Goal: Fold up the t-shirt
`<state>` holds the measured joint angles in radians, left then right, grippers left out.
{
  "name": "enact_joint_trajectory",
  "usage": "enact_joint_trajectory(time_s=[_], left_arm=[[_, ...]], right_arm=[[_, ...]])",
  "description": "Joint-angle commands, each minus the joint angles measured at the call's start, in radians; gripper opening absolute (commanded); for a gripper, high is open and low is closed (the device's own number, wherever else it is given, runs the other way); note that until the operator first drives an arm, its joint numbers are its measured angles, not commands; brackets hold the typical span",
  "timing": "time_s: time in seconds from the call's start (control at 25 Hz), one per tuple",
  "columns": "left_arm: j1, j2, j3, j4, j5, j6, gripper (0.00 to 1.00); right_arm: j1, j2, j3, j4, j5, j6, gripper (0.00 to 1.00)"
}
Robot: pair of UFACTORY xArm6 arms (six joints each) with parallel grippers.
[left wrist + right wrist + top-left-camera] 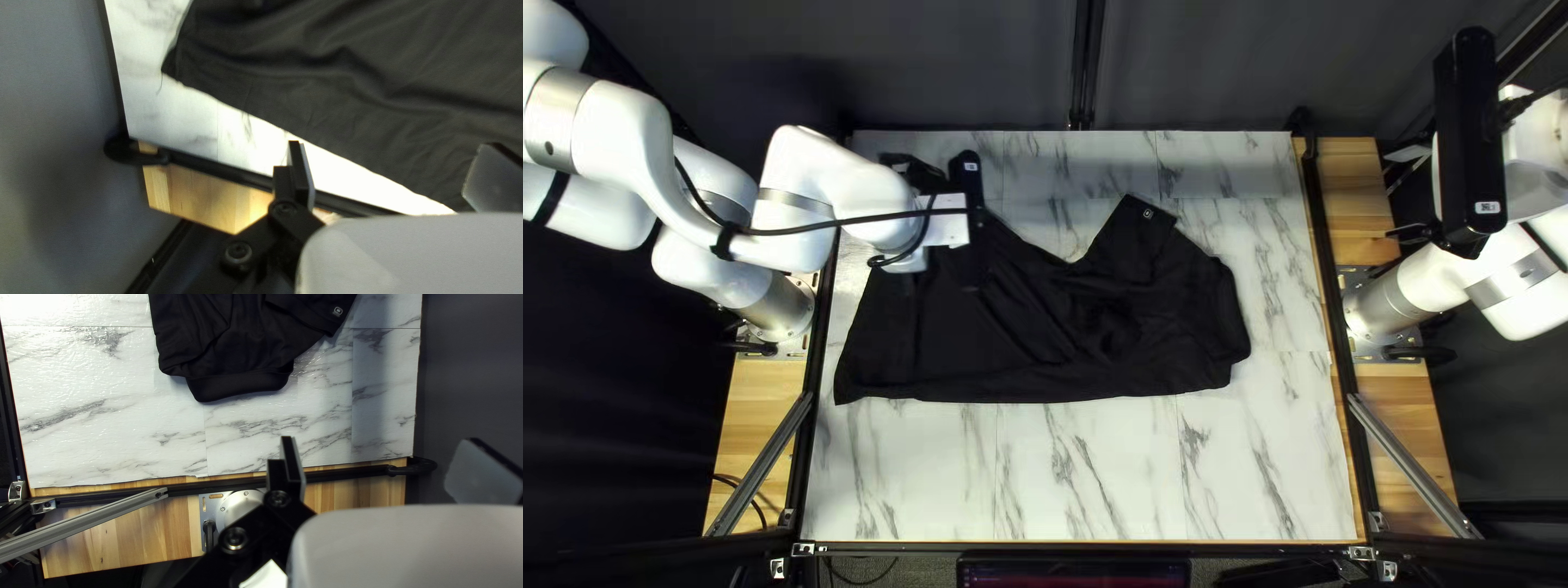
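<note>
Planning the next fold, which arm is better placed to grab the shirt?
Left, probably: the left claw, open, hangs close by the shirt, while the right claw, also open, hangs farther off, to the side.

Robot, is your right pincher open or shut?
Open. My right gripper has its two fingers wide apart, nothing gripped between them, and the black shirt lies ahead of it on the table.
</note>
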<state>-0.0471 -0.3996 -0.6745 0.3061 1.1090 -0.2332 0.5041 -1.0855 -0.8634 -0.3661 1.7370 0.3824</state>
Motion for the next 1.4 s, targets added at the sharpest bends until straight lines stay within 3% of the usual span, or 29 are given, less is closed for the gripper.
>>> enact_joint_trajectory(time_s=[0.04, 0.36, 0.6, 0.68, 0.76, 0.8, 0.84, 0.88, 0.92, 1.04, 1.4], left_arm=[[0.062, 0.186, -0.098, -0.029, -0.16, 0.068, 1.0], [0.109, 0.446, -0.191, -0.152, -0.41, 0.272, 1.0], [0.124, 0.541, -0.207, -0.223, -0.516, 0.425, 0.99], [0.133, 0.569, -0.214, -0.246, -0.525, 0.459, 0.92], [0.134, 0.596, -0.225, -0.265, -0.528, 0.477, 0.78], [0.133, 0.61, -0.232, -0.274, -0.528, 0.484, 0.65], [0.133, 0.625, -0.241, -0.282, -0.525, 0.49, 0.62], [0.133, 0.628, -0.243, -0.284, -0.523, 0.492, 0.28], [0.135, 0.641, -0.252, -0.294, -0.52, 0.502, 0.06], [0.143, 0.646, -0.266, -0.304, -0.498, 0.515, 0.0], [0.166, 0.624, -0.288, -0.283, -0.442, 0.519, 0.0]], right_arm=[[0.0, 0.0, 0.0, 0.0, 0.0, 0.0, 1.0], [0.0, 0.0, 0.0, 0.0, 0.0, 0.0, 1.0], [0.0, 0.0, 0.0, 0.0, 0.0, 0.0, 1.0], [0.0, 0.0, 0.0, 0.0, 0.0, 0.0, 1.0], [0.0, 0.0, 0.0, 0.0, 0.0, 0.0, 1.0], [0.0, 0.0, 0.0, 0.0, 0.0, 0.0, 1.0], [0.0, 0.0, 0.0, 0.0, 0.0, 0.0, 1.0], [0.0, 0.0, 0.0, 0.0, 0.0, 0.0, 1.0], [0.0, 0.0, 0.0, 0.0, 0.0, 0.0, 1.0], [0.0, 0.0, 0.0, 0.0, 0.0, 0.0, 1.0], [0.0, 0.0, 0.0, 0.0, 0.0, 0.0, 1.0]])
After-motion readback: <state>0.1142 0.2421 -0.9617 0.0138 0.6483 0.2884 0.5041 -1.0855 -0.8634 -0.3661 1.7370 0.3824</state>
